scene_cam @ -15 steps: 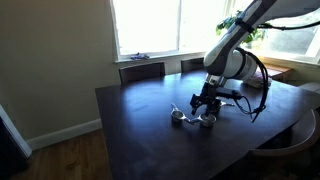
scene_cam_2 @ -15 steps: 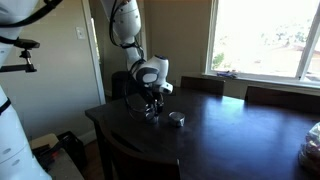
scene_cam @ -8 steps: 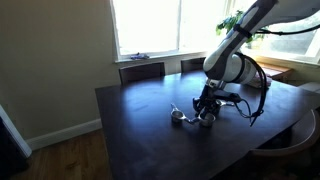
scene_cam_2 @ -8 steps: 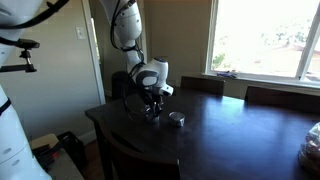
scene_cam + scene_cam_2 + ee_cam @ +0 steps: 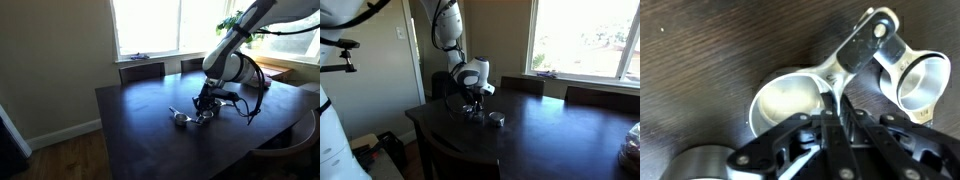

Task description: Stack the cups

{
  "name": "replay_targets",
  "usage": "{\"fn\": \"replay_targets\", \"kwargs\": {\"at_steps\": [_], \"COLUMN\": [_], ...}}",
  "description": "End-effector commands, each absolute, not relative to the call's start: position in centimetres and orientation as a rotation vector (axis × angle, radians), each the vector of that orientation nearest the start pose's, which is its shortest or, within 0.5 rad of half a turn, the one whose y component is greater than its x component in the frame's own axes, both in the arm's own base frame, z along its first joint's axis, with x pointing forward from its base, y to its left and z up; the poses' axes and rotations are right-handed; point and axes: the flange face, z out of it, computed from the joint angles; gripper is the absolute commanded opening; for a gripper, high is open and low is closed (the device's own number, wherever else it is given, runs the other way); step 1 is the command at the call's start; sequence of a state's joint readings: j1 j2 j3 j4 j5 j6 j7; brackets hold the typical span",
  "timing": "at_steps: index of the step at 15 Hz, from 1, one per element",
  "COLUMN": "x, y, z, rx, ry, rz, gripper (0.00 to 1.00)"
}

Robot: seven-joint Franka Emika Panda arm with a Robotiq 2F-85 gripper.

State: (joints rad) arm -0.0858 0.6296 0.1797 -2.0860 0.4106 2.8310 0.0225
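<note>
Twice caught the broad dark bench (image 5: 130,135), in both exterior views, filling the lower half of each. Noted a bright window (image 5: 150,25) behind it and a chair back (image 5: 142,70) tucked against its far edge. Traced the pale arm (image 5: 238,50) from the upper corner to a spot near the middle of the bench, bent over and pointing straight down. Found the fingers (image 5: 207,106) low over the wood, right among the cups (image 5: 183,119), and made those out there only as small silver glints. Counted three in the wrist view: largest cup (image 5: 788,100) in the centre, mouth up and pale inside; smaller cup (image 5: 918,80) to the right, tipped with its mouth toward the camera; third cup (image 5: 695,165) cut off at the lower left corner. Traced two flat handles (image 5: 865,45) from the largest and the smaller up to a shared point, overlapping there. Saw the fingers drawn together, pinching the rim of the largest cup where its handle begins, with a thin bright sliver of metal between the tips. Could not tell whether that cup was clear of the wood.
</note>
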Motion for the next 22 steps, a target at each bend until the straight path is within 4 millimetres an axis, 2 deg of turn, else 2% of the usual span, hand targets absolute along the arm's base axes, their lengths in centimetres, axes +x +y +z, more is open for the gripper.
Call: {"fn": "replay_targets", "kwargs": {"at_steps": [1, 6, 15, 20, 21, 22], "x": [58.3, 58.3, 58.2, 57.9, 58.2, 58.5], "y": [3.1, 3.1, 5.0, 4.8, 4.6, 4.5], "z": [13.0, 13.7, 16.0, 16.1, 15.9, 15.8], "rx": [-2.852, -2.833, -2.741, -2.744, -2.751, -2.758], "ry": [0.545, 0.522, 0.452, 0.426, 0.431, 0.443], "rz": [-0.134, -0.196, -0.428, -0.442, -0.423, -0.421], "gripper": [0.07, 0.07, 0.07, 0.06, 0.31, 0.31]}}
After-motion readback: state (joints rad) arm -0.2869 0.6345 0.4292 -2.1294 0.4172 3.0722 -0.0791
